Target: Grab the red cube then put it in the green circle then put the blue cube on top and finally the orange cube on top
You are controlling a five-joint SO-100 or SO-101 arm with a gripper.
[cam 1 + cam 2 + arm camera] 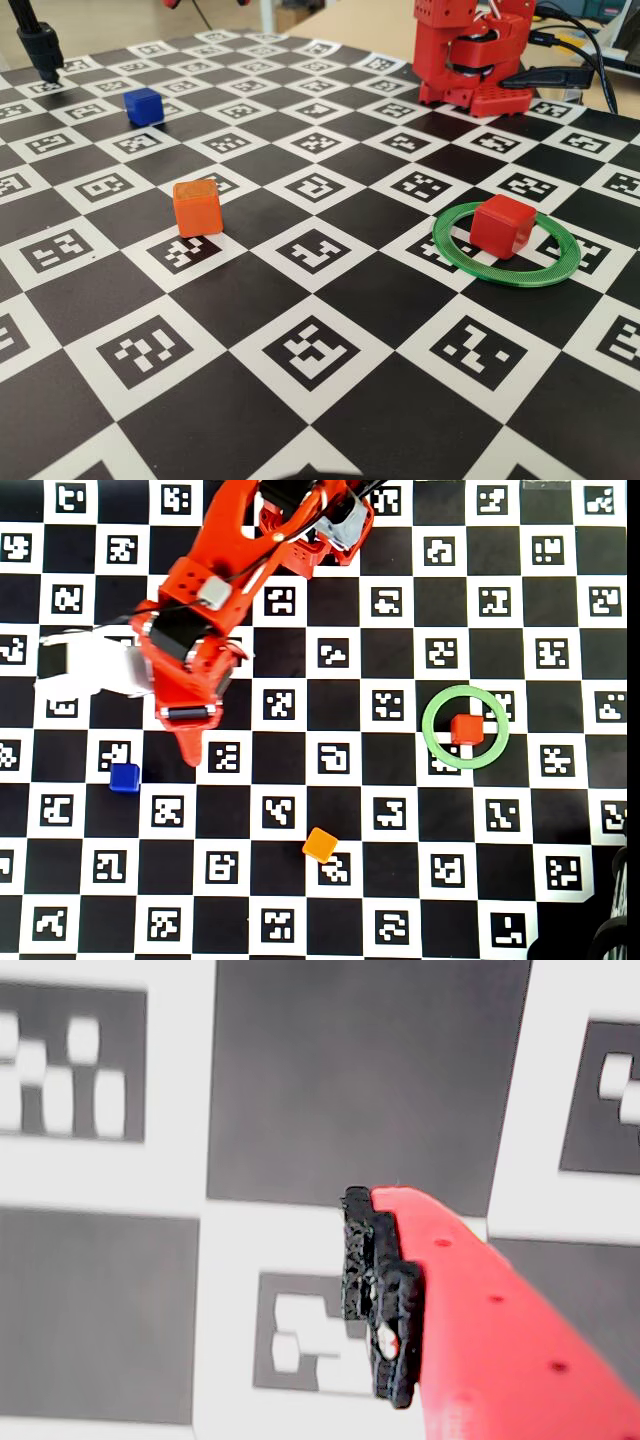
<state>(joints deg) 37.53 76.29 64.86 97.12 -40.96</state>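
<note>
In the fixed view the hand is cut off. The empty hand point(190, 752) looks closed, near the blue cube point(125, 777). The red cube point(465, 728) sits inside the green circle point(437, 748), at about the centre.

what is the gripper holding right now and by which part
Nothing. In the wrist view the gripper has its jaws closed together with no object between them, and in the overhead view the blue cube, orange cube and red cube all sit on the board.

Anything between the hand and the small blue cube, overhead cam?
Nothing. In the overhead view only bare checkerboard mat separates the red hand from the small matte blue plastic cube, which sits just below-left of its tip.
</note>
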